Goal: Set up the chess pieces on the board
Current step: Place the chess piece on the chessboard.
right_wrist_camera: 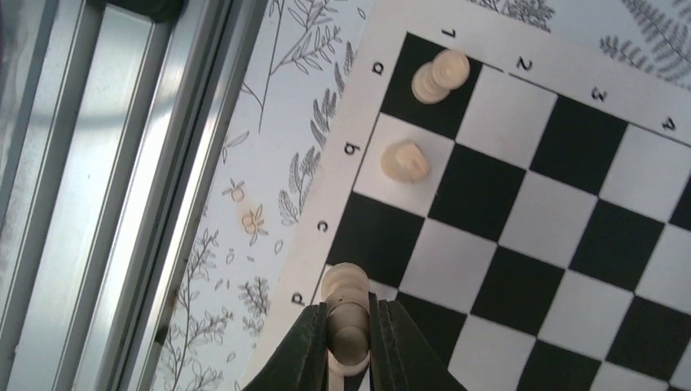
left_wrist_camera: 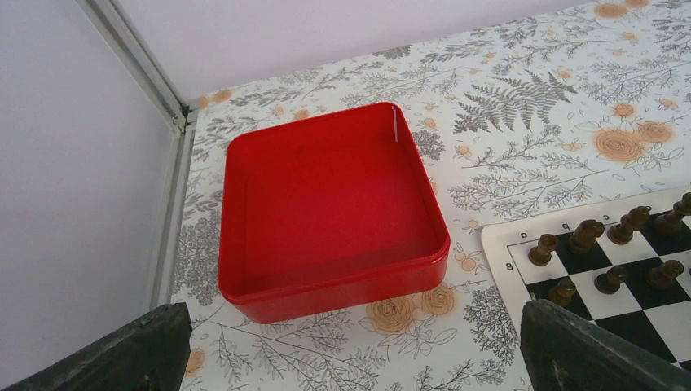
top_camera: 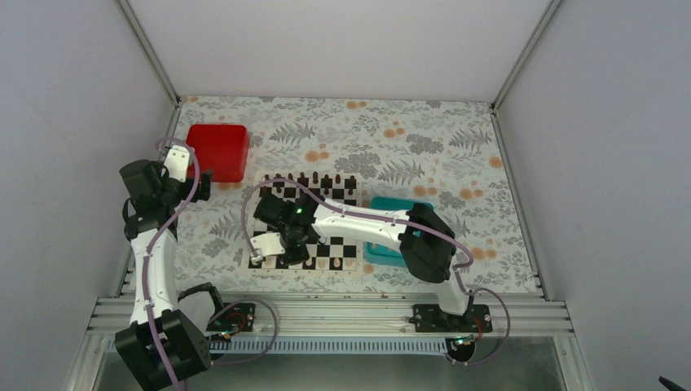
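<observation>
Chessboard sits mid-worktop, rear tray off behind its left corner, side tray just beside its right edge, pieces lining its far rows.

Red square plastic tray with rounded corners: far-left part of the table, flat on the covering, near the left wall. Left wrist view shows its glossy walls and a thin white line at its far-right corner.

Teal plastic tray: right of centre, mostly hidden, only edges visible.

Table covering: white sheet printed with grey ferns, sprigs and orange flowers.

Grooved aluminium rail along the near edge, touching the covering.

Plain white panels enclose three sides, with metal corner posts.
</observation>
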`<action>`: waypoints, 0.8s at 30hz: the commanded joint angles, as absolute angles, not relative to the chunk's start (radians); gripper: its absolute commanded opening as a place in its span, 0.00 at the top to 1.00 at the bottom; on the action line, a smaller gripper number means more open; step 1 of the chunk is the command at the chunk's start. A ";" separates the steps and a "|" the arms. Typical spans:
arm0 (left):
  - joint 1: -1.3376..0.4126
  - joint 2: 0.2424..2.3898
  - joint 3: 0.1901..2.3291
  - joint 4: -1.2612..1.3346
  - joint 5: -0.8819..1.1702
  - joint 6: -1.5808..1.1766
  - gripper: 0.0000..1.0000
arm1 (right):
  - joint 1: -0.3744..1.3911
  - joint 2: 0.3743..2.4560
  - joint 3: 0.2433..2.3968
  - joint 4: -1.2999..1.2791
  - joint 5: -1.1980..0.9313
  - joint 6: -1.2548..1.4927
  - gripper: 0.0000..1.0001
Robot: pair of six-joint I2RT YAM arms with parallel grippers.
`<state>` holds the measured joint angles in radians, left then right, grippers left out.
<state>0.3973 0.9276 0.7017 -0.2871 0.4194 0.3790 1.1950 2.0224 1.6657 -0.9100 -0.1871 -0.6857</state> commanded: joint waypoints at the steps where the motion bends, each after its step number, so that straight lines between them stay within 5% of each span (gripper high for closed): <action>1: 0.408 0.925 0.696 -0.289 0.446 0.389 0.00 | 1.223 2.076 1.725 -0.914 -0.178 -0.675 0.93; 24: 0.418 0.923 0.695 -0.290 0.461 0.390 0.00 | 1.227 2.171 1.749 -0.859 -0.129 -0.688 0.93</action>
